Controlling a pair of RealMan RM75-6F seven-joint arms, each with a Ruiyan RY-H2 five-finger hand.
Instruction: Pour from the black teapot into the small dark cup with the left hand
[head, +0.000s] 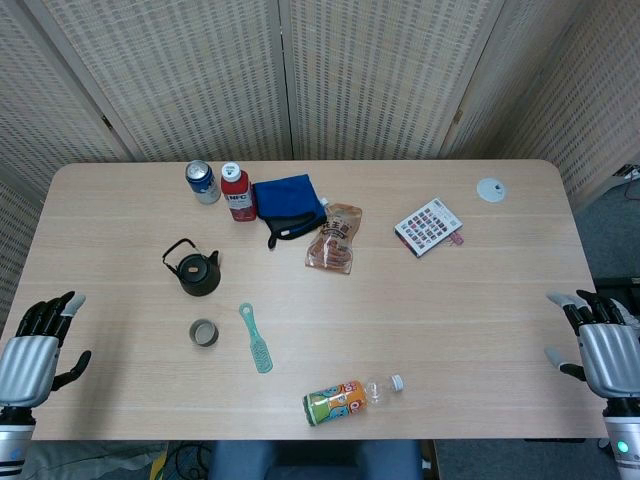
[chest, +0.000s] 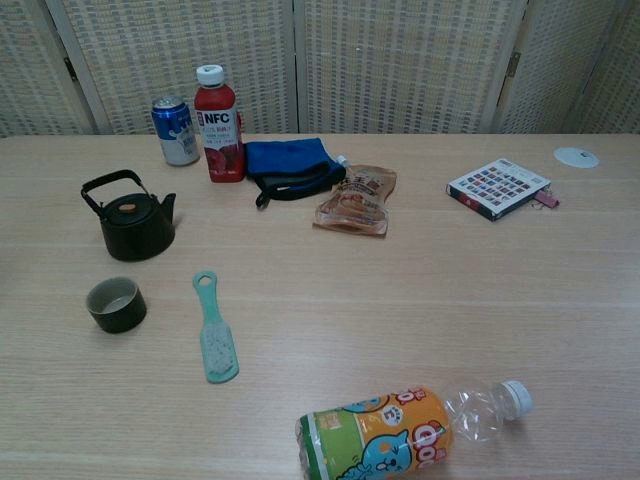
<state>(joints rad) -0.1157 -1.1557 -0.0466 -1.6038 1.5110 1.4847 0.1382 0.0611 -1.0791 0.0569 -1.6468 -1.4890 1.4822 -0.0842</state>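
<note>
The black teapot stands upright on the left part of the table, handle raised, spout pointing right. The small dark cup sits just in front of it, upright, its inside pale. My left hand hovers at the table's left edge, well left of the cup, fingers spread and holding nothing. At the table's right edge is my right hand, also spread and holding nothing. Neither hand shows in the chest view.
A teal brush lies right of the cup. An orange bottle lies near the front edge. At the back stand a blue can, a red juice bottle, a blue pouch, a snack bag, a card box.
</note>
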